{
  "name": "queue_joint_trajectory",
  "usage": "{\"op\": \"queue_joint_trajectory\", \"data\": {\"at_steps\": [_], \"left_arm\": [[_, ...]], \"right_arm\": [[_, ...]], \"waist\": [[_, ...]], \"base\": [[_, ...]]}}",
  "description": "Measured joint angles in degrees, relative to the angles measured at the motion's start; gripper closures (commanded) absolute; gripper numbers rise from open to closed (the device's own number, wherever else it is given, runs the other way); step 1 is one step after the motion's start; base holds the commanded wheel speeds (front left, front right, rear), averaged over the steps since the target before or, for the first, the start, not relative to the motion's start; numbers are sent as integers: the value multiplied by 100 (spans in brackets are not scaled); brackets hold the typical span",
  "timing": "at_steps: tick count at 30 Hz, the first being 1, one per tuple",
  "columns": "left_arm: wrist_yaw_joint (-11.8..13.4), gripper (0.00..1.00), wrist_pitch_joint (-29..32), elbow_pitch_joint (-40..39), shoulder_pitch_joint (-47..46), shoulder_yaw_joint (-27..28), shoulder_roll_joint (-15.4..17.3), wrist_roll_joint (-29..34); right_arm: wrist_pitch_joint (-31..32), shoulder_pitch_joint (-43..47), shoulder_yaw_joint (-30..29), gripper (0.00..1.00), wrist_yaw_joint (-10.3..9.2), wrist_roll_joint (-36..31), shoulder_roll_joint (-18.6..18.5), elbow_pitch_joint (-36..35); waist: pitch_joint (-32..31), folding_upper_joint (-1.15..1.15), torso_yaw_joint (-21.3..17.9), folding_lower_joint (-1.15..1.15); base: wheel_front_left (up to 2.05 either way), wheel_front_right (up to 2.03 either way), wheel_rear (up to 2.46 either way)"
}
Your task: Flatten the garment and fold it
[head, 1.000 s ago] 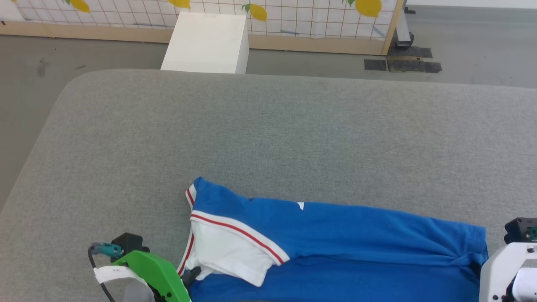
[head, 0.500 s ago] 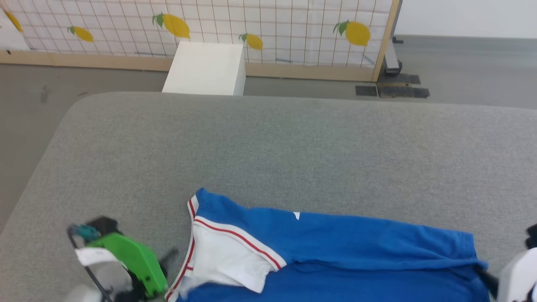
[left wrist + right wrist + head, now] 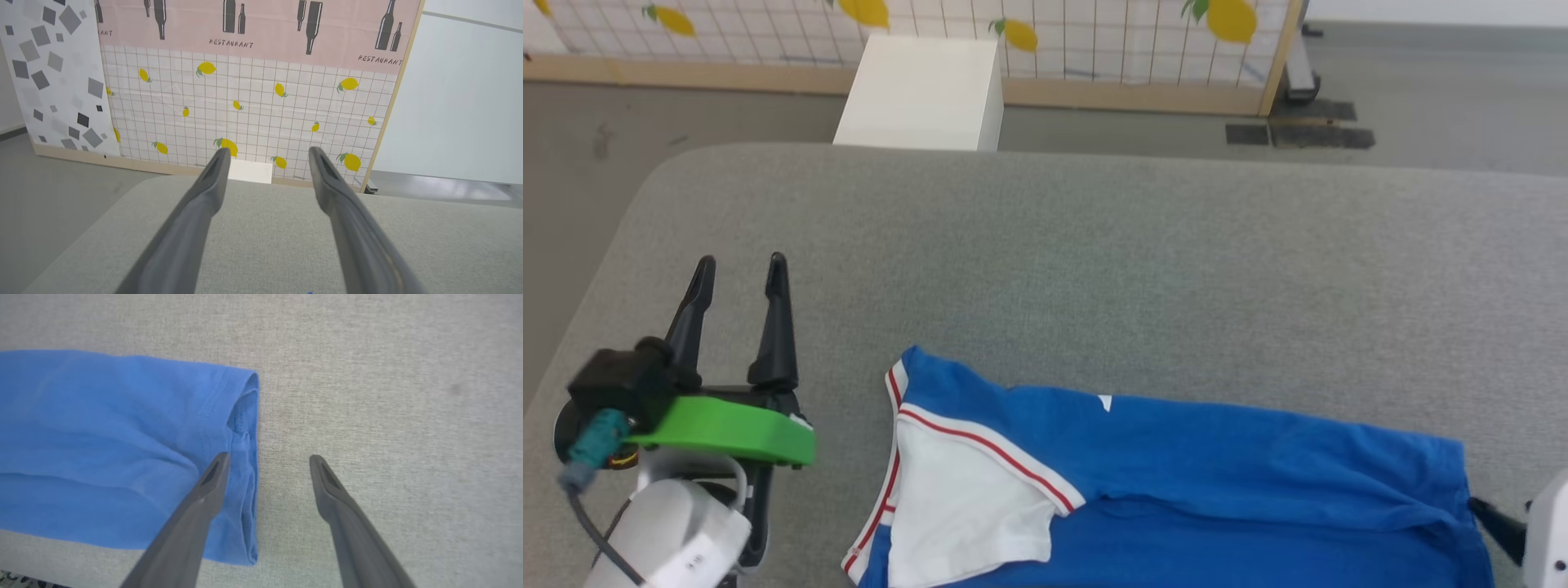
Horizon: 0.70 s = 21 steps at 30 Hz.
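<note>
L gripper (image 3: 740, 263): fingers apart, nothing btwn them; hovers over the pad, pointing away from the robot.
R gripper (image 3: 269, 456): fingers apart, empty; one finger over the hem, the other over bare pad. Contact w/ cloth unclear.
Garment (image 3: 1176, 465): long folded band lying on the pad btwn the two grippers. Hem end is right at R gripper; sleeve end is near L gripper, to its right, not touching.
Handling (judged): light, limp jersey w/ no stiffness. Will sag & drag, and layers may slide apart.
Where to grab (judged): hem (image 3: 245, 428) corner for R, sleeve (image 3: 964, 498) edge for L; pinch all layers.
Materials: smooth blue knit w/ soft creases; white sleeve; red-white trim (image 3: 988, 447); stitched, doubled hem.
Pad (image 3: 1094, 261): grey woven, matte, rounded corner; looks grippy.
</note>
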Motion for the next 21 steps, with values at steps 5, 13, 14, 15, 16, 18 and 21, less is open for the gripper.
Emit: {"op": "queue_joint_trajectory", "data": {"at_steps": [5,13,14,15,16,18,21], "left_arm": [[-151,0,-208,12,-58,-42,-204,753],[-425,0,-224,-164,-40,478,-798,1260],[-475,0,-224,-166,-29,552,-860,1287],[-522,0,-224,-146,-9,602,-907,1292],[-560,0,-224,-144,10,641,-944,1316],[-662,0,-224,-112,25,730,-1027,1427],[-773,0,-224,-63,27,831,-1138,1546]], "right_arm": [[-155,-48,471,0,0,354,-142,325],[-154,-331,1176,0,-27,700,-471,478],[-103,-371,1258,0,-52,743,-486,490],[-69,-409,1304,0,-53,781,-500,508],[-59,-437,1345,0,-53,784,-510,523],[-11,-480,1421,0,-53,786,-533,573],[86,-548,1427,85,-52,790,-536,652]], "waist": [[241,0,95,0],[468,0,217,0],[464,0,218,0],[454,0,215,0],[446,0,214,0],[430,0,215,0],[413,0,225,0]], "base": [[0,0,0],[0,0,0],[0,0,0],[0,0,0],[0,0,0],[0,0,0],[0,0,0]]}}
